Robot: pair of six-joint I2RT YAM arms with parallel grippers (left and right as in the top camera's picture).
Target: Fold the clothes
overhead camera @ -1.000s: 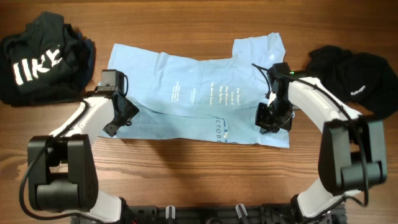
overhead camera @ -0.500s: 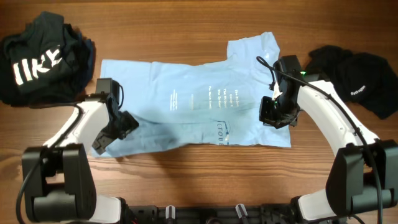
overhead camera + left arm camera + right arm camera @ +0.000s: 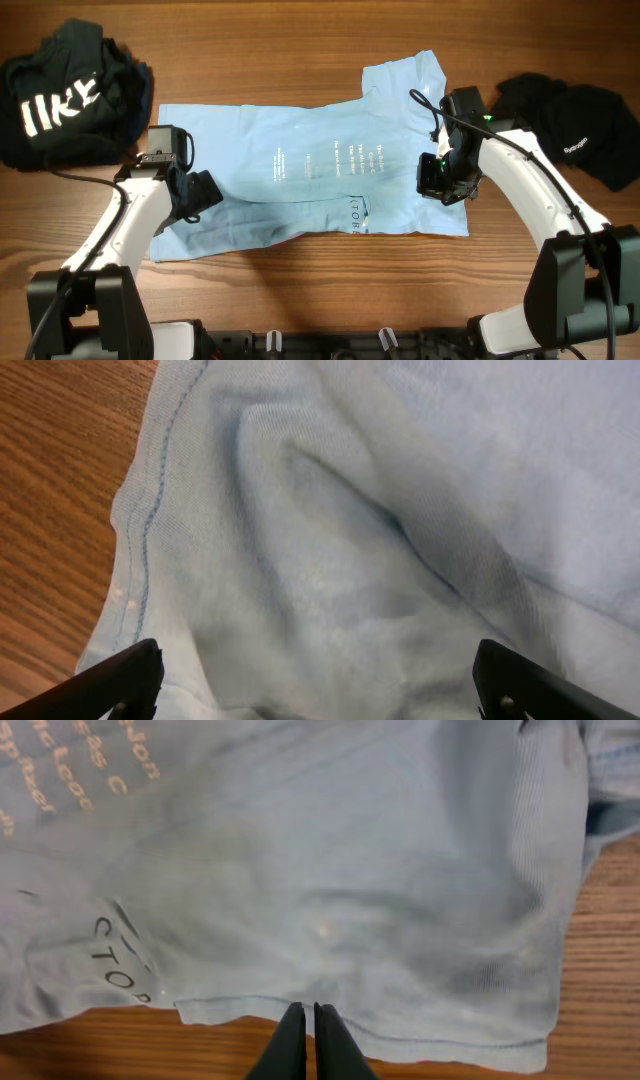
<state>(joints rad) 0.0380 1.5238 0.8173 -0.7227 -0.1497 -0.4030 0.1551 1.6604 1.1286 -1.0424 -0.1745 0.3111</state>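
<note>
Left end effector (image 3: 198, 190), spread wider than a second ago, hovers over one sky-blue T-shirt (image 3: 300, 170), which now lies flatter on the desk (image 3: 300, 290). The right end effector (image 3: 442, 180) stays pressed together at its hem. Two dark garments flank it: a white-lettered black shirt (image 3: 60, 100) and a black top (image 3: 570, 130).

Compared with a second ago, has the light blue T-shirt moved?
Yes: the light blue T-shirt has shifted left, its left edge now nearer the black garment pile.
</note>
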